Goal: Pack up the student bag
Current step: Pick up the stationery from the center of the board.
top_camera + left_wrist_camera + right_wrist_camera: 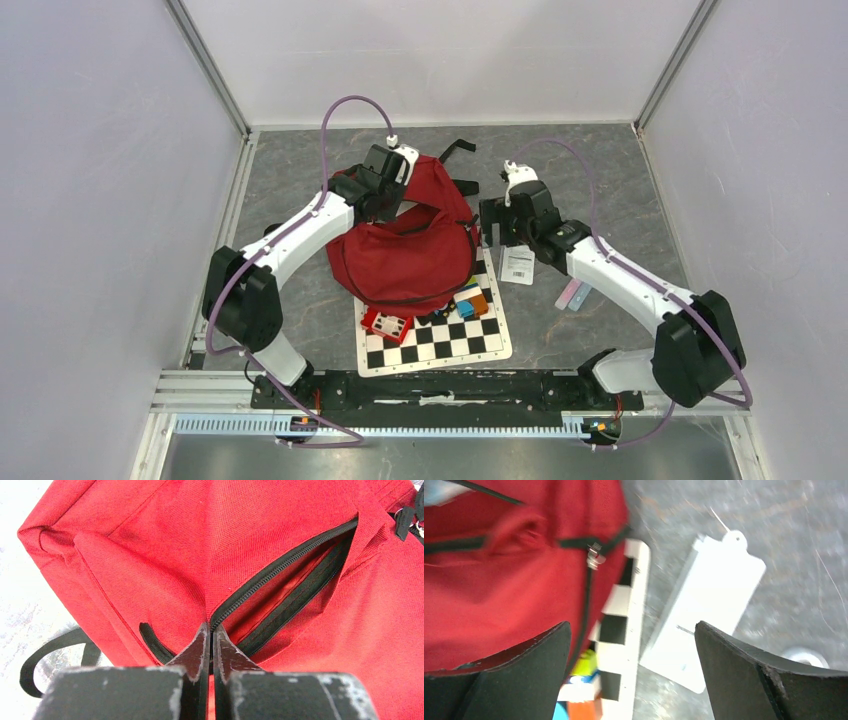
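**Left arm pinches the bag's zipper edge while the right hangs open beside it**

The student bag (405, 255) lies in the middle of the table (300, 200). Its near edge overlaps a black-and-white checkerboard mat (450, 340).

The left gripper (385, 207) is at the bag's far left part. In the left wrist view its fingers (199, 647) are pressed together on the red fabric where the black zipper (285, 565) ends, and the pocket beyond gapes open. A black strap (45, 655) loops on the table left of the bag.

The right gripper (500, 235) hangs just right of the bag with its jaws spread wide and nothing between them. Its wrist view is blurred, but it shows the bag's edge, the mat's border and a white card (709, 610) lying flat on the grey table below.

On the mat near the bag sit a red box (386, 323) and some orange and blue blocks (472, 300). Two thin pink and blue pieces (573, 295) lie on the table near the card.
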Action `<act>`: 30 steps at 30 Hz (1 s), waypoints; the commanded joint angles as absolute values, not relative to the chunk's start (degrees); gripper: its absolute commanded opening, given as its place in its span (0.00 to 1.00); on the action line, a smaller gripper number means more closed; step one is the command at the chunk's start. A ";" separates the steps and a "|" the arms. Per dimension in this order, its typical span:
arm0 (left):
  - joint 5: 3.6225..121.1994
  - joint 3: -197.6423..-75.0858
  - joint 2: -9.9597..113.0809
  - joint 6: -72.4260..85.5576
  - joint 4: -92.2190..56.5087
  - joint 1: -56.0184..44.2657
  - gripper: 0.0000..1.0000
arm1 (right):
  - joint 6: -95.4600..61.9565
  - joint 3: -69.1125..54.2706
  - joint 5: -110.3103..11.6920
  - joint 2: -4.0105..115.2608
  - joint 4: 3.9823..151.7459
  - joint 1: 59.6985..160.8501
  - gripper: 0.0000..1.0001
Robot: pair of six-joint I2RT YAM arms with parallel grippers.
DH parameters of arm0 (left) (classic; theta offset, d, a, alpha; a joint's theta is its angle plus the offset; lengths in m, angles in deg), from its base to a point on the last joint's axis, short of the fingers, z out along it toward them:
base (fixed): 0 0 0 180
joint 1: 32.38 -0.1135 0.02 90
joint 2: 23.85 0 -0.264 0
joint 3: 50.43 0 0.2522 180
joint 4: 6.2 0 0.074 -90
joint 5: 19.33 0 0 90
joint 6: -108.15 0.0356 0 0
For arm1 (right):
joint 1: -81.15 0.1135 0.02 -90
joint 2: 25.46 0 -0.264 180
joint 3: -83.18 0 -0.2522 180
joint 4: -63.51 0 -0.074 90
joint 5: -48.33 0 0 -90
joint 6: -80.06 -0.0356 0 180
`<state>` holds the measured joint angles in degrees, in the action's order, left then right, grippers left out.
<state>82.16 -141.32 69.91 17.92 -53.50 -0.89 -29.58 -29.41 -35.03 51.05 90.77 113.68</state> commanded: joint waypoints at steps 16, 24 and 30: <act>80.96 -141.98 66.66 14.10 -53.84 -0.88 0.02 | -39.43 -36.88 -28.16 60.89 100.15 109.80 0.98; 81.10 -142.07 66.33 14.28 -54.05 -0.82 0.02 | -42.39 -38.56 -30.00 63.01 97.27 109.72 0.98; 80.94 -142.07 66.24 14.28 -54.10 -0.88 0.02 | -44.11 -39.80 -30.04 64.05 95.55 109.24 0.99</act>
<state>81.22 -141.32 69.12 16.01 -54.26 -0.91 -41.14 -37.91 -29.07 62.33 97.89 109.75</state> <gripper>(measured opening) 0.035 0.985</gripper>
